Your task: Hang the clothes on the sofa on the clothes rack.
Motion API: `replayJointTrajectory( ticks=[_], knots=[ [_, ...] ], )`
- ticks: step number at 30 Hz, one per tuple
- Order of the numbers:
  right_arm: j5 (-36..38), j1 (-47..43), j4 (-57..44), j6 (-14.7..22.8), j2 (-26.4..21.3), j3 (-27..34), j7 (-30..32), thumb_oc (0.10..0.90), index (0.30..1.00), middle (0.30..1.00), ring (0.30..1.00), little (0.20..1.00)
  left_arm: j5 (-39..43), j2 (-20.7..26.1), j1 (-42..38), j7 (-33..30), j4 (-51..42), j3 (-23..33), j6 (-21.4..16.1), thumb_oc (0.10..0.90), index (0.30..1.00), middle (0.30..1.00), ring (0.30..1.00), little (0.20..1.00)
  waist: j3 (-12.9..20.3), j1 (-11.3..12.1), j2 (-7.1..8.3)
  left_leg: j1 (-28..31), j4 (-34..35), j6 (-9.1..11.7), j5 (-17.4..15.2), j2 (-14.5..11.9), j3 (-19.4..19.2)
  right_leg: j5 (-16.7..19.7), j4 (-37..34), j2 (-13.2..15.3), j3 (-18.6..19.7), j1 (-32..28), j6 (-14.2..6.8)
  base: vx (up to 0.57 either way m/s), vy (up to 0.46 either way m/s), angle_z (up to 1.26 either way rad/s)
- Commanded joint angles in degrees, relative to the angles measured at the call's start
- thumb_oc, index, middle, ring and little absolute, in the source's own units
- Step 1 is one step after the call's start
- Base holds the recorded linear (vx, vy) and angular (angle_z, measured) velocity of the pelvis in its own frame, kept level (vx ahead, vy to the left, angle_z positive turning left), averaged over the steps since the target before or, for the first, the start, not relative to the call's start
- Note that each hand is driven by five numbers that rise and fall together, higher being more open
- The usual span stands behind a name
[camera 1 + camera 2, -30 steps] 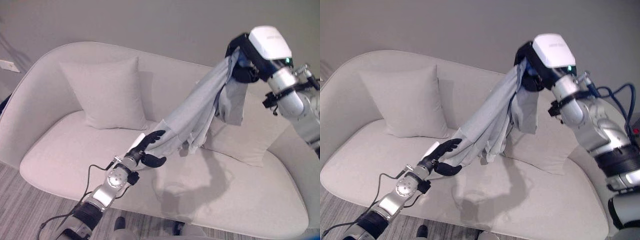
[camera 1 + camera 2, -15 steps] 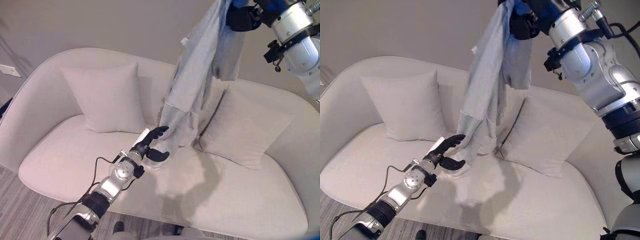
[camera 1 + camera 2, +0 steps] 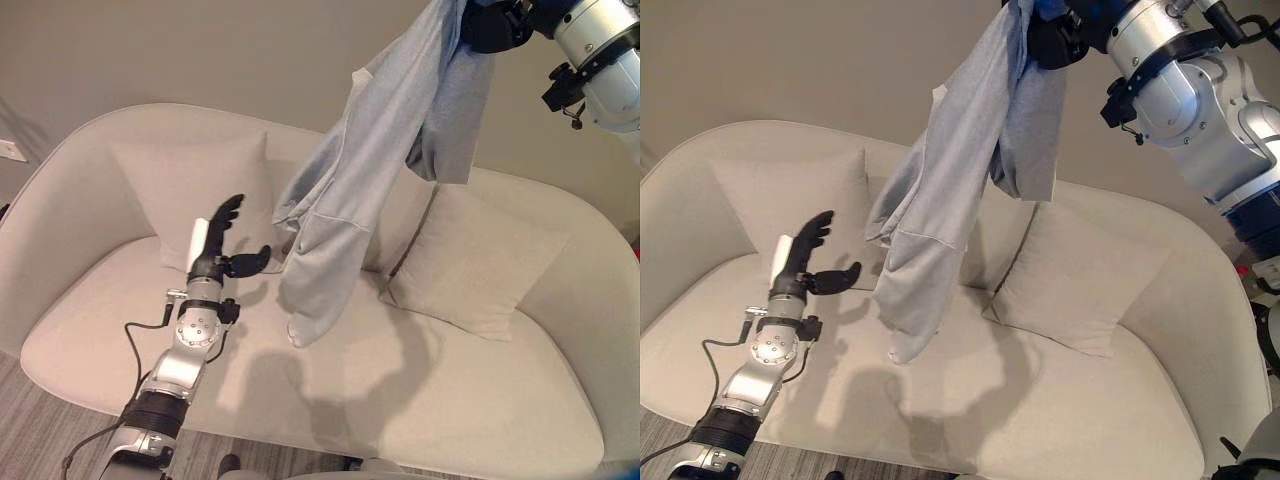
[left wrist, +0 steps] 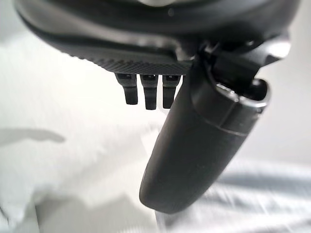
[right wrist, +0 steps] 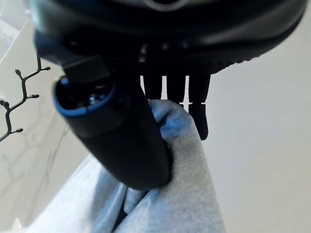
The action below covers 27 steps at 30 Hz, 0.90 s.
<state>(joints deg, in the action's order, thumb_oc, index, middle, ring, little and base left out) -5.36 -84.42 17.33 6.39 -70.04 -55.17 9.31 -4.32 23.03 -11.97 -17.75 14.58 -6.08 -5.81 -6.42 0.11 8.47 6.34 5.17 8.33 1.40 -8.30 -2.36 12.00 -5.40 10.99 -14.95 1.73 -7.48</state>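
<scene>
While the right hand [image 3: 1058,38] is raised high above the curved cream upholstered sofa [image 3: 470,400], we see its thumb and fingers clamped on a bunched light grey-blue cloth garment [image 3: 350,205], which hangs clear of the sofa seat. The left hand [image 3: 222,248] sits above the seat, just beside the garment's lower folds and apart from them, fingers straight and spread, holding nothing. Two square cream cushions [image 3: 195,195] lean on the sofa back, one either side of the garment.
</scene>
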Motion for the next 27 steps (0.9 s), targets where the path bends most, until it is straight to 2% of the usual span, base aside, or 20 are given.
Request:
replayJointTrajectory(
  ticks=[1,5,10,12,15,20,27],
  knots=[
    [2.51,-10.41,1.64,-2.19,-4.55,4.64,3.70,0.400,0.300,0.300,0.300,0.300,-3.30,2.87,-3.72,-1.92,-3.60,-3.92,-3.50,0.800,0.900,0.900,0.900,0.900,4.51,1.69,0.90,0.18,-0.17,-1.13,-5.21,-0.46,-0.17,-6.76,0.40,3.00,-1.25,-6.88,-4.84,0.00,0.000,0.00],
    [2.33,-11.85,1.80,-2.34,-3.77,3.94,3.75,0.400,0.300,0.300,0.300,0.300,-3.30,2.96,-3.63,-0.08,-3.03,-5.44,-3.41,0.800,0.900,0.900,0.900,0.900,4.46,1.62,0.51,0.29,-0.17,-1.24,-5.26,-0.48,-0.38,-6.77,0.40,2.97,-1.08,-6.79,-4.85,0.00,0.000,0.00],
    [2.12,-13.38,2.57,-2.66,-1.42,3.18,3.92,0.400,0.300,0.300,0.300,0.300,0.80,1.76,-4.55,3.41,-2.99,-8.88,-4.29,0.800,0.900,0.900,0.900,0.900,4.24,1.48,0.12,0.38,-0.17,-1.38,-5.27,-0.37,-0.38,-6.69,0.40,2.98,-0.88,-6.77,-4.75,0.00,0.000,0.00],
    [2.06,-13.95,2.90,-2.77,-0.51,2.92,4.04,0.400,0.300,0.300,0.300,0.300,3.96,0.99,-4.41,5.25,-3.48,-10.27,-4.54,0.800,0.900,0.900,0.900,0.900,4.28,1.45,-0.02,0.43,-0.17,-1.45,-5.31,-0.40,-0.44,-6.67,0.40,2.99,-0.79,-6.81,-4.78,0.00,0.000,0.00],
    [0.90,-14.55,4.29,-3.71,1.77,2.32,3.78,0.400,0.300,0.300,0.300,0.300,15.04,-0.75,-3.84,10.23,-4.75,-13.69,-4.89,0.800,0.900,0.900,0.900,0.900,4.16,1.42,-0.52,0.75,-0.17,-1.63,-5.24,-0.47,-0.43,-6.86,0.40,2.96,-0.48,-7.02,-4.68,0.00,0.000,0.00],
    [0.41,-15.92,7.74,-4.24,4.21,1.34,3.46,0.400,0.300,0.300,0.300,0.300,21.05,-0.98,-4.79,13.27,-5.97,-16.38,-4.44,0.800,0.900,0.900,0.900,0.900,4.06,1.36,-0.99,1.07,-0.17,-1.63,-5.20,-0.51,-0.43,-6.94,0.40,2.90,-0.51,-7.40,-4.67,0.00,-0.001,-0.02],
    [-1.28,-15.75,8.70,-4.95,7.62,1.67,3.23,0.400,0.300,0.300,0.300,0.300,23.48,-2.91,-8.81,15.00,-5.07,-20.87,-3.50,0.800,0.900,0.900,0.900,0.900,3.90,0.79,-1.62,1.51,-0.17,-1.68,-5.26,-0.43,-0.43,-7.14,0.40,2.92,-0.38,-7.86,-4.62,-0.01,0.001,0.00]
  ],
)
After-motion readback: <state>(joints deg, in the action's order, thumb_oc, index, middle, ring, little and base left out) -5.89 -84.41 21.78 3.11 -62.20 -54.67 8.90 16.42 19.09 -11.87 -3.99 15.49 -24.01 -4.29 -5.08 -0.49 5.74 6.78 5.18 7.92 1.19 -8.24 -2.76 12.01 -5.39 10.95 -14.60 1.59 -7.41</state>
